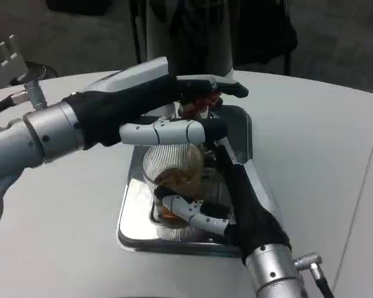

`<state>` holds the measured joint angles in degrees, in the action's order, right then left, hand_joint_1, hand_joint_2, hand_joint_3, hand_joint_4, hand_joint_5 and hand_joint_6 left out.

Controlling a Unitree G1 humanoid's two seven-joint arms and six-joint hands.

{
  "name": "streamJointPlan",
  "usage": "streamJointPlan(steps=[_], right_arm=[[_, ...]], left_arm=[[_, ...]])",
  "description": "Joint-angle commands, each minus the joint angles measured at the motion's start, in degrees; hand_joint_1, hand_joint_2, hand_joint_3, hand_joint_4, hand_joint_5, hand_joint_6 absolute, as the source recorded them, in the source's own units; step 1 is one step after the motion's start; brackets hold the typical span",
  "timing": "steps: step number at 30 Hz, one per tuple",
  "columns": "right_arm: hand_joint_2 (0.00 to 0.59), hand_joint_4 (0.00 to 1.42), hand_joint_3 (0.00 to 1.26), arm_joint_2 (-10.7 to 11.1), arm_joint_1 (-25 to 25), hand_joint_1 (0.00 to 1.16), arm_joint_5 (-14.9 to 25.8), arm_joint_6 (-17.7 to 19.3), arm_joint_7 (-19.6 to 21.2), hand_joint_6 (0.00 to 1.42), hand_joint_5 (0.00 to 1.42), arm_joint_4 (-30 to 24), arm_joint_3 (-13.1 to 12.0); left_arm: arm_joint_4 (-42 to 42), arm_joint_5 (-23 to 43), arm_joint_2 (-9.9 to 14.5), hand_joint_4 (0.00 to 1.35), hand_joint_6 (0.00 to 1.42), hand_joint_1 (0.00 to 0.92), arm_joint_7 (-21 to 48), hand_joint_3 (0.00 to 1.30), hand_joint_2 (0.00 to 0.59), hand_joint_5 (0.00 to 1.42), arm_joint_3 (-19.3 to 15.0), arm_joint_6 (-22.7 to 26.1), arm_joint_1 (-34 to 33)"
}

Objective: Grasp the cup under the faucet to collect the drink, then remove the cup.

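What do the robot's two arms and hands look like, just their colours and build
Both forearms are silver metal cylinders ending in black sleeve-like wrist covers. The left hand has a white back and white fingers with black tips. The right hand is mostly black, with white and black fingers. A small metal connector and black cable sit near each wrist.

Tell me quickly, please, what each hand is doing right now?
Left hand: on the red faucet lever, fingers over it.
Right hand: open around the ribbed glass cup, not gripping it yet.
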<state>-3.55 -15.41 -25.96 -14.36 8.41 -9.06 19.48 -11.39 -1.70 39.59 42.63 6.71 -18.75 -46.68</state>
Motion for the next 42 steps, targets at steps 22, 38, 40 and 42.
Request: streamJointPlan(steps=[22, 38, 40, 42], right_arm=[[0.207, 0.07, 0.0, -3.72, -5.85, 0.79, 3.06, 6.94, 5.14, 0.18, 0.17, 12.98, -0.13], [0.203, 0.06, 0.0, -3.92, -6.58, 0.78, 3.89, 7.6, 5.85, 0.18, 0.16, 14.7, -0.86], [0.203, 0.06, 0.0, -3.7, -6.35, 0.78, 4.07, 7.63, 5.79, 0.18, 0.16, 14.51, -1.06], [0.203, 0.06, 0.0, -3.64, -6.03, 0.78, 4.16, 7.77, 5.79, 0.18, 0.16, 14.43, -1.17]], left_arm=[[1.43, -1.57, 2.93, 0.13, 0.26, 0.0, 2.3, 0.21, 0.158, 0.19, -1.22, 1.98, 2.75], [1.01, 4.7, 0.35, 0.13, 0.27, 0.0, 0.15, 0.21, 0.163, 0.2, -5.63, 7.59, 2.01], [1.5, 6.3, -0.89, 0.14, 0.29, 0.0, -0.42, 0.22, 0.163, 0.2, -6.76, 9.28, 1.82], [2.11, 7.61, -2.06, 0.14, 0.29, 0.0, -1.06, 0.22, 0.164, 0.2, -7.84, 10.87, 1.45]])
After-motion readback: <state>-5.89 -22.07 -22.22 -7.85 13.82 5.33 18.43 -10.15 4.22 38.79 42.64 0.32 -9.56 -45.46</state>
